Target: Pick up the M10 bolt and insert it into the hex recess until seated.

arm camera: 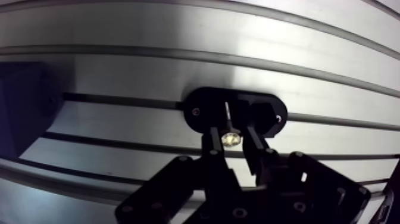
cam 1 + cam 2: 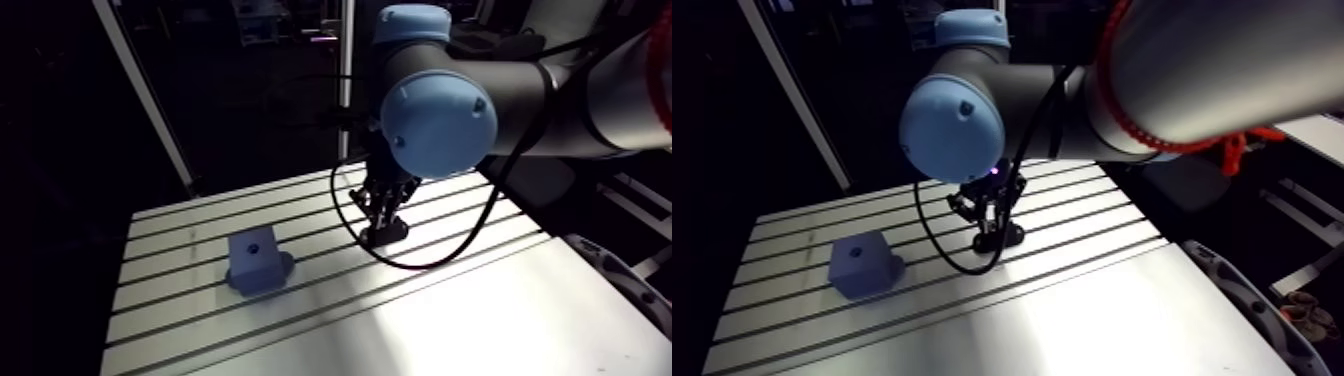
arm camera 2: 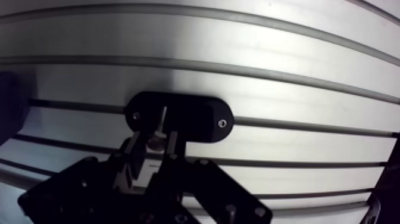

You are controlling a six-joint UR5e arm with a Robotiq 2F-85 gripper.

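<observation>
The tool [image 1: 231, 139] hangs low over a black oval holder [image 1: 262, 111] that is fixed flat on the slotted tabletop [image 1: 178, 36]. In the wrist view its two fingers [image 1: 213, 144] stand only slightly apart, one on each side of the shiny head of the bolt [image 1: 230, 138]. They are not yet pinching the head, as a gap still shows beside it. The bolt's thin shank runs from the head down toward the middle of the holder, ahead of the fingers. In the arm view a blue block [image 2: 254, 258] with a small dark hole in its sloped top face sits on the tabletop, well apart from the holder and the tool. It shows only as a dark shape at the edge of the wrist view.
</observation>
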